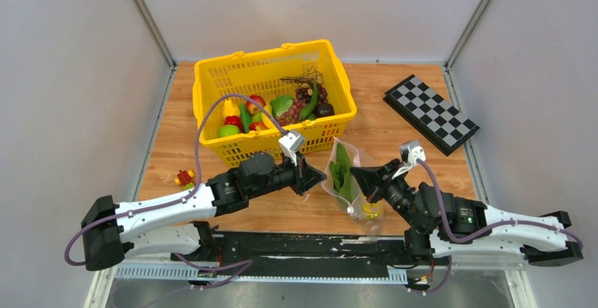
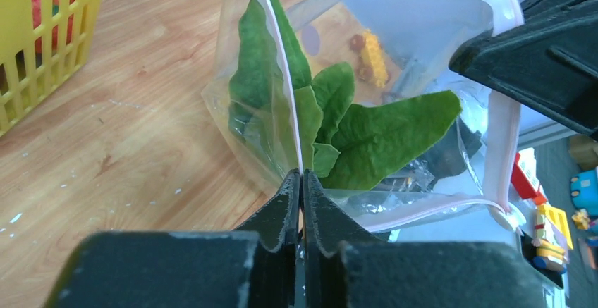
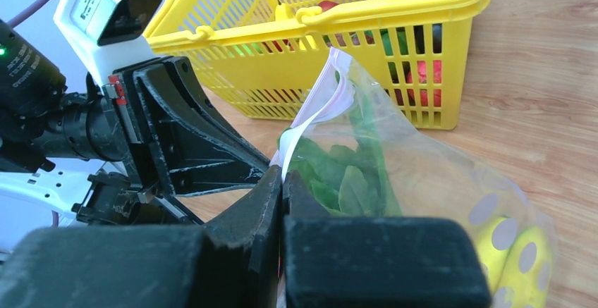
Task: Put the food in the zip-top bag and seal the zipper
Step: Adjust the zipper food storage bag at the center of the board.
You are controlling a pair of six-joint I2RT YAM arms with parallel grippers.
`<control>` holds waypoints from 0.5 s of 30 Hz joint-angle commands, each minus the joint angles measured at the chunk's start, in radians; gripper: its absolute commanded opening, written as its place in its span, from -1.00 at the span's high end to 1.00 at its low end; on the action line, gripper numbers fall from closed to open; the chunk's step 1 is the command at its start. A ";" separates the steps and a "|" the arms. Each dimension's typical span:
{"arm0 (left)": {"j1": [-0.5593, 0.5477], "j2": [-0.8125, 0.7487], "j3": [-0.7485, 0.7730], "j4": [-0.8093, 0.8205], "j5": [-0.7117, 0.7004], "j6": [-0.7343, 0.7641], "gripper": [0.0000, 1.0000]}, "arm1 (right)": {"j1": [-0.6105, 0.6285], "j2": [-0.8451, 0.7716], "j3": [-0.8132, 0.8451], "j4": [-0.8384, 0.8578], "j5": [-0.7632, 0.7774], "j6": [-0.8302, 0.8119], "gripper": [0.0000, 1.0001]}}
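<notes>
Nothing I can actually read from here. Right wrist view: the white camera housing (image 3: 106, 8) at 10 o'clock has a few lines of small dark print on its side, too fine to make out. The black motor body (image 3: 25, 68) at 9 o'clock carries white lettering, also illegible. Top and left wrist views: no legible text.

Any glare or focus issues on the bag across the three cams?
Top external: even light, sharp, only soft shadows; the zip-top bag reads clearly. Left wrist: pale sheen on the upper plastic, leafy greens crisp, left hand blurred up close. Right wrist: right hand dark and soft in the foreground, yellow basket behind reasonably sharp.
</notes>
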 commanded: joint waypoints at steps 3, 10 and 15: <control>-0.003 -0.003 0.133 -0.061 0.027 0.109 1.00 | -0.001 0.000 0.008 0.092 -0.065 -0.079 0.94; -0.003 0.090 0.459 -0.291 0.053 0.295 1.00 | -0.001 -0.035 0.054 0.095 0.116 -0.134 0.92; -0.003 0.127 0.471 -0.321 0.002 0.328 1.00 | -0.001 -0.077 0.090 0.103 0.114 -0.216 0.91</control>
